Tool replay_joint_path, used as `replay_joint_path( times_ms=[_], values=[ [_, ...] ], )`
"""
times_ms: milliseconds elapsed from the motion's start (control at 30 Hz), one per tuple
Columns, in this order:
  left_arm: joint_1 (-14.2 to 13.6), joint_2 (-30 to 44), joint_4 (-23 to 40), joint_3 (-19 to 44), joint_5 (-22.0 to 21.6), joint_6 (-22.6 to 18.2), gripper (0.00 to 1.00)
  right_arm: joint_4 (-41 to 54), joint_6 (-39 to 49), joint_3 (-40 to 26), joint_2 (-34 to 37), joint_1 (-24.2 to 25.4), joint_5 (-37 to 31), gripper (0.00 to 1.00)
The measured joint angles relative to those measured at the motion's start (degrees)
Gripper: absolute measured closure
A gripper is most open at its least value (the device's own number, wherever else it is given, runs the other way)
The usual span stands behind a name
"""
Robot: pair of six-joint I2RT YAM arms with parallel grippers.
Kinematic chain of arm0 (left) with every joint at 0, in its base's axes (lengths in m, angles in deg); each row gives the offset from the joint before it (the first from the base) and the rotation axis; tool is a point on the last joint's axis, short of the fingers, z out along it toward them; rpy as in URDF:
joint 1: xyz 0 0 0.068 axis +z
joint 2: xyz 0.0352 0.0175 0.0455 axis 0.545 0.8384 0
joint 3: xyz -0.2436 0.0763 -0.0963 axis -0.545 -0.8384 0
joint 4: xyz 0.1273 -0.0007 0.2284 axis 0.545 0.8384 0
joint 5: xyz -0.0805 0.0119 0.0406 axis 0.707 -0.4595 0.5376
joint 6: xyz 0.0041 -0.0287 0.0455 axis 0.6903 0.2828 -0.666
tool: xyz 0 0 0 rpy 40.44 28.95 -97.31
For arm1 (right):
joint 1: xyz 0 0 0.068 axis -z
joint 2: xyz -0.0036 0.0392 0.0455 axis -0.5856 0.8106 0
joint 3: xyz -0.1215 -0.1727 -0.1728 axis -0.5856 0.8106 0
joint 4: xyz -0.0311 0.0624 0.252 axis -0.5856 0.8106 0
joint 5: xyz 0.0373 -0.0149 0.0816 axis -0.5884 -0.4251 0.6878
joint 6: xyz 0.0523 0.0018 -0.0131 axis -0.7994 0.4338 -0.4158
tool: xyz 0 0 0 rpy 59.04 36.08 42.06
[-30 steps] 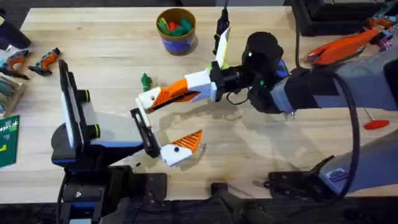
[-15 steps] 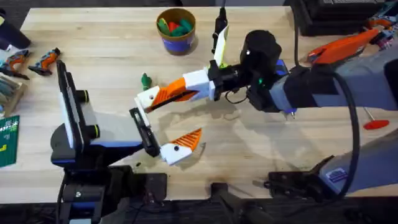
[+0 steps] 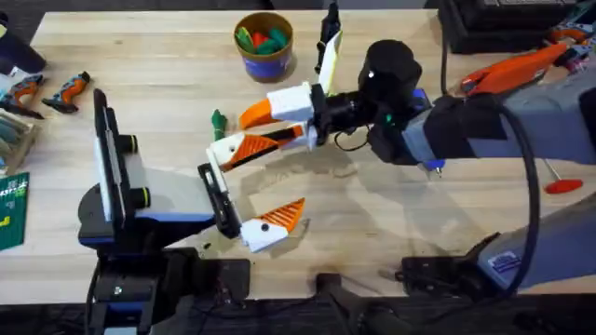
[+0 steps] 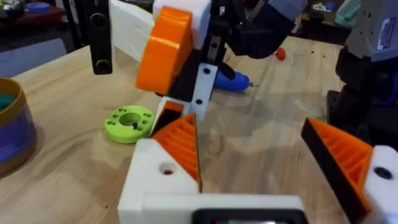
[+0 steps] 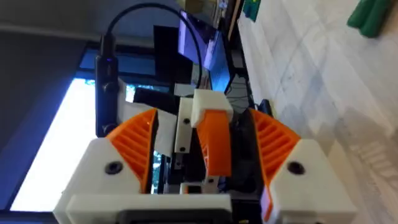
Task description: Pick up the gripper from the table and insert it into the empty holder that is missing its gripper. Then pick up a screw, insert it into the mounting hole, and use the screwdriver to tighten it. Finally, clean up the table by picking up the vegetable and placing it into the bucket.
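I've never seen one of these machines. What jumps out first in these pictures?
Mid-table, the right gripper stretches in from the right, its white and orange fingers spread open. Just below it sits the left gripper, also open, with an orange tip near the front edge. At the far edge stands a blue bucket holding colourful toys, and a small green vegetable lies left of the right gripper.

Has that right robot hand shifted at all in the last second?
Yes. The right hand opened, its upper finger swinging toward the bucket.
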Motion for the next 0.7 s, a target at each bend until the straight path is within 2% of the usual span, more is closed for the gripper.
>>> replay_joint_path(
  times_ms=[100, 200, 467, 600, 700],
  values=[
    [0.0, 0.0, 0.1, 0.0, 0.2, 0.0, 0.015, 0.9, 1.0, 0.0, -0.4, 1.8, 0.3, 0.254],
    [0.0, 0.0, 0.1, 0.0, 0.4, 0.0, 0.015, 9.0, 4.4, 0.0, -3.6, 4.2, 0.4, 0.252],
    [0.0, 0.0, 0.1, 0.0, 0.5, 0.0, 0.015, 51.5, 24.5, -1.8, -19.6, 13.9, -1.8, 0.252],
    [0.0, 0.0, 0.1, 0.0, 0.7, 0.0, 0.015, 71.5, 36.3, -7.2, -25.3, 18.3, -5.1, 0.250],
    [0.0, 0.0, 0.1, 0.0, 0.7, 0.0, 0.016, 86.1, 45.4, -14.1, -27.1, 19.9, -8.8, 0.249]
  ],
)
